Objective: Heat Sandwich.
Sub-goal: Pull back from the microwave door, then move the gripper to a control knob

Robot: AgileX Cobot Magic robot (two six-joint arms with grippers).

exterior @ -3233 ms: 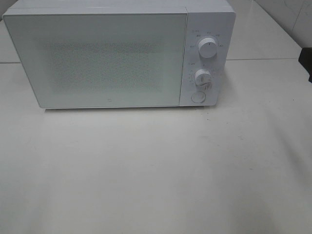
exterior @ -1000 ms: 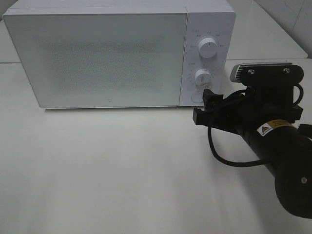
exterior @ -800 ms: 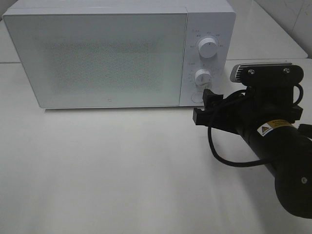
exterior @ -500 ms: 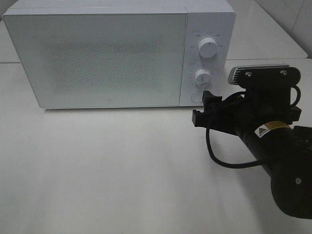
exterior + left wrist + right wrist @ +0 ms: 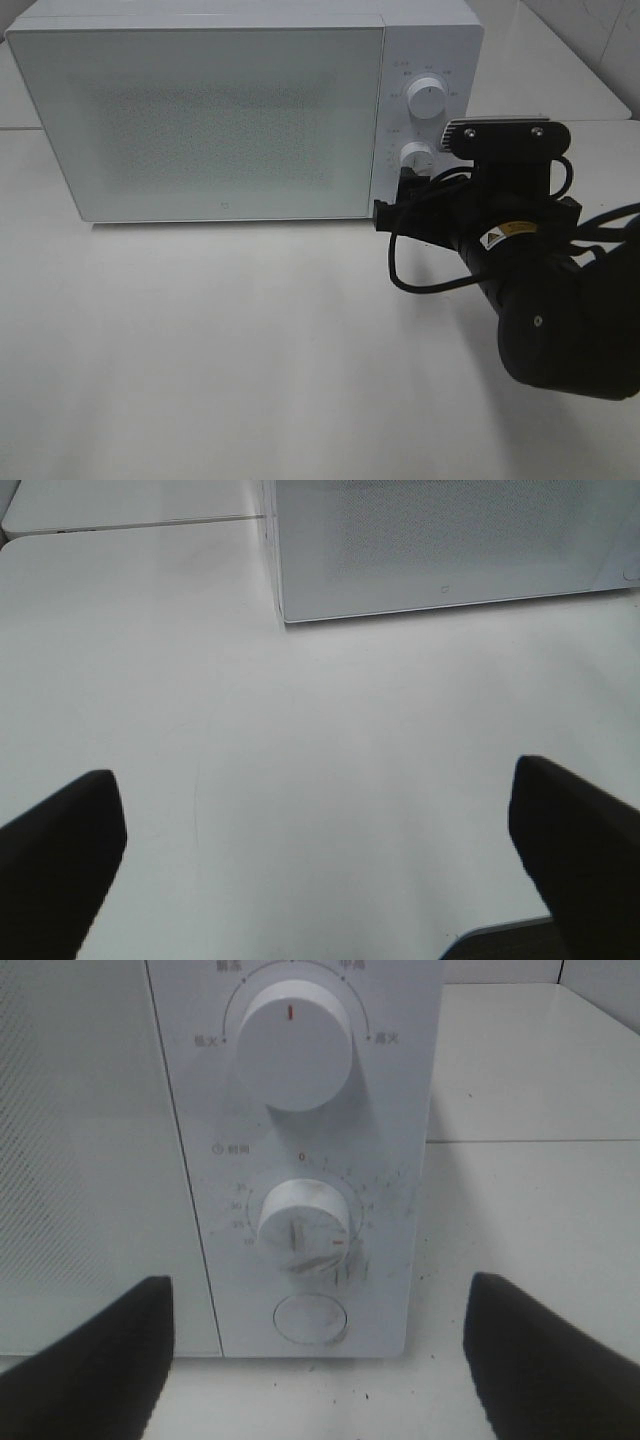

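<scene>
Right fingers (image 5: 90, 1370) spread before the button (image 5: 310, 1318) of the microwave (image 5: 200, 120); left fingers (image 5: 60, 850) spread, empty, well back from its front. Sandwich unseen; presumably soft, light: hold the crust edges gently.

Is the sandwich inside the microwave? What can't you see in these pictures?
- Sandwich: in no view. The shut, pale dotted microwave door hides the inside, so whether it is in there cannot be told.
- Round button: covered by the right gripper in the high view; it shows only in the right wrist view.
- Knob markings: too small to read in the high view.
- Left gripper: only its fingertips show, cut off by the picture's edges.
</scene>
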